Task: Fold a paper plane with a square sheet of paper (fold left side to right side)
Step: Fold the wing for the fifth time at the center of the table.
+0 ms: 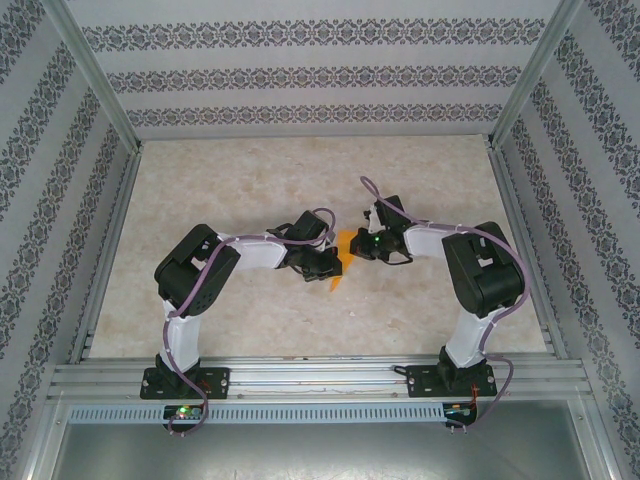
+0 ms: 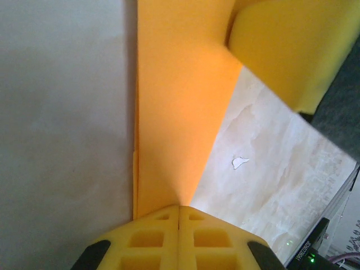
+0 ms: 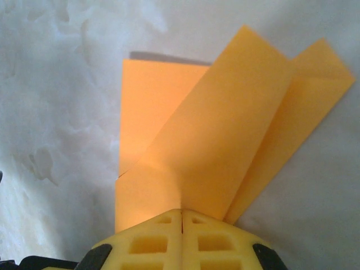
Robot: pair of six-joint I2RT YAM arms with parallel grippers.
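At the middle of the marbled beige table [image 1: 300,180], between the two arm tips, the orange sheet of paper [image 1: 336,283] lay partly folded, most of it hidden under the wrists in the top view. The left gripper [image 1: 326,266] sat on its left side and the right gripper [image 1: 362,243] on its right, the two close together.

In the left wrist view, the left gripper [image 2: 179,209] had its yellow fingers pressed together with no gap. The orange sheet of paper [image 2: 180,112] narrowed to a point right at their seam, so it appeared pinched there. A long straight crease ran up the paper's left edge, with a second layer just showing beside it. One yellow finger [image 2: 287,45] of the right gripper pressed on the sheet at the upper right. A small white scrap [image 2: 240,162] lay on the table [image 2: 270,169] beside the paper, apart from it.

In the right wrist view, the right gripper [image 3: 181,214] was likewise closed tight, with the orange sheet of paper [image 3: 225,129] fanning out from its fingertips in three overlapping flaps. The flat one lay on the left and two slanted bands ran to the upper right.

As for writing, a black label [image 2: 308,248] at the lower right of the left wrist view carried a row of white characters, too small and tilted to read. No print showed on the paper. The enclosure's walls [image 1: 300,80] bore only a repeating dark floral band pattern.
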